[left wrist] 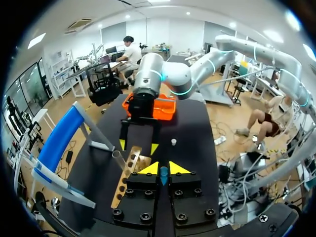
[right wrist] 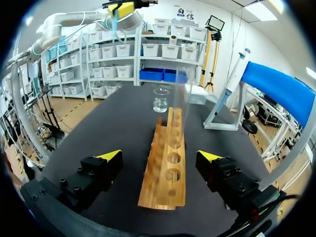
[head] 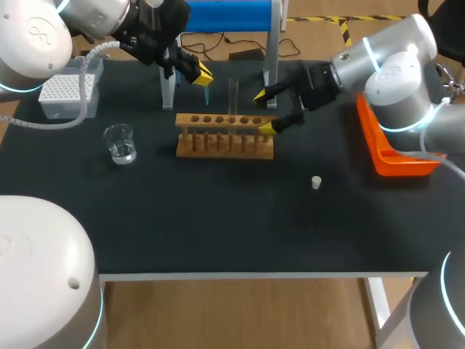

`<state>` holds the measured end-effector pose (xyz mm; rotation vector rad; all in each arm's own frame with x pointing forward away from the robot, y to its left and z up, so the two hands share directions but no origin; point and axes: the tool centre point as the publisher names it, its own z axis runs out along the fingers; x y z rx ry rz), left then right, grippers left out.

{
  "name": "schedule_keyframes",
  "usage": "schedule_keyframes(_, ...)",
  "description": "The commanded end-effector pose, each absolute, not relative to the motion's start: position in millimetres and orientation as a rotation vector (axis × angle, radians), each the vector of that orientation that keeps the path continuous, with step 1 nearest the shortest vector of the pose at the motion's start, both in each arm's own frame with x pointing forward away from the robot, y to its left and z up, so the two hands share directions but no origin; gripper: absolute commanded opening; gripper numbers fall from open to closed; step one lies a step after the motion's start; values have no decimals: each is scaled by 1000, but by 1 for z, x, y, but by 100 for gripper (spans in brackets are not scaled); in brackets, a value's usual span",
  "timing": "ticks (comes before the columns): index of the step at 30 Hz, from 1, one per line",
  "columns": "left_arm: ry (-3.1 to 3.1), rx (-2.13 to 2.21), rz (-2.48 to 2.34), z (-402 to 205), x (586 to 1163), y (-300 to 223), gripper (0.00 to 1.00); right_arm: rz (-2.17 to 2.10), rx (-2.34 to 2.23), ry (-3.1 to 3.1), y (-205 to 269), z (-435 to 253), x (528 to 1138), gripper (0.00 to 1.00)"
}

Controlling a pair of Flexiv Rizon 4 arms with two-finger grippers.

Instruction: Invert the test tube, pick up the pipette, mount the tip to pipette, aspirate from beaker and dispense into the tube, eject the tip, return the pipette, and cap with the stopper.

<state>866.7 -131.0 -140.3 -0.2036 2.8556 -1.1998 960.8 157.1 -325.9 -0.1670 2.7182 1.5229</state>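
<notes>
The right fingers (head: 267,129) stood released, straddling the end of the rack (head: 225,142). The tube (head: 233,96) stood upright in the rack. The left fingers (head: 202,72), behind the rack, were clenched on a thin blue tip (left wrist: 163,176). The stopper (head: 317,182) lay on the tabletop (head: 218,218).

Matt black table (head: 218,233), bare wooden rack (head: 225,138), clear glossy tube (head: 233,94) and beaker (head: 120,143), orange plastic tray (head: 392,156).
</notes>
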Motion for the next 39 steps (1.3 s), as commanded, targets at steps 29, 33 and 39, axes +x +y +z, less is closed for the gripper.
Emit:
schedule_keyframes(29, 2860, -205, -1195, -139, 867, -131, 0, 2030, -209, 2359, 158, -238, 828, 100)
schedule_keyframes(33, 2860, -205, -1195, -139, 867, -131, 0, 2128, -214, 2364, 178, -229, 833, 100)
schedule_keyframes(39, 2860, -205, -1195, -139, 867, -131, 0, 2144, -179, 2416, 204, -217, 841, 100)
